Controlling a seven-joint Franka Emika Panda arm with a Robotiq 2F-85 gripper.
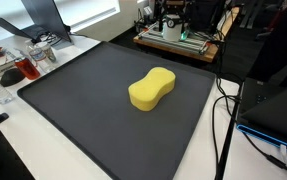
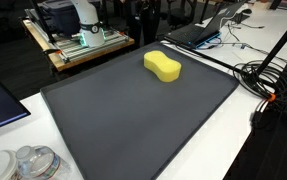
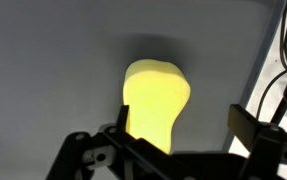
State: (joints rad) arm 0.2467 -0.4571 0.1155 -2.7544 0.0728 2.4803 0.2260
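Observation:
A yellow peanut-shaped sponge (image 1: 152,89) (image 2: 162,66) lies flat on a dark grey mat (image 1: 73,100) (image 2: 133,125). The lower part of the arm, with the gripper, appears in the exterior views. In the wrist view my gripper (image 3: 182,114) hangs above the mat, open, with nothing held. The sponge (image 3: 155,100) shows below it, within the gap and closer to the left finger (image 3: 123,118) than to the right finger (image 3: 245,122). The sponge's near end is hidden behind the gripper body.
Glass jars and dishes (image 1: 23,65) (image 2: 33,163) stand on the white table beside the mat. Black cables (image 1: 223,115) (image 2: 273,85) and a laptop (image 2: 198,33) lie along another side. A wooden cart with equipment (image 1: 178,35) (image 2: 78,35) stands behind.

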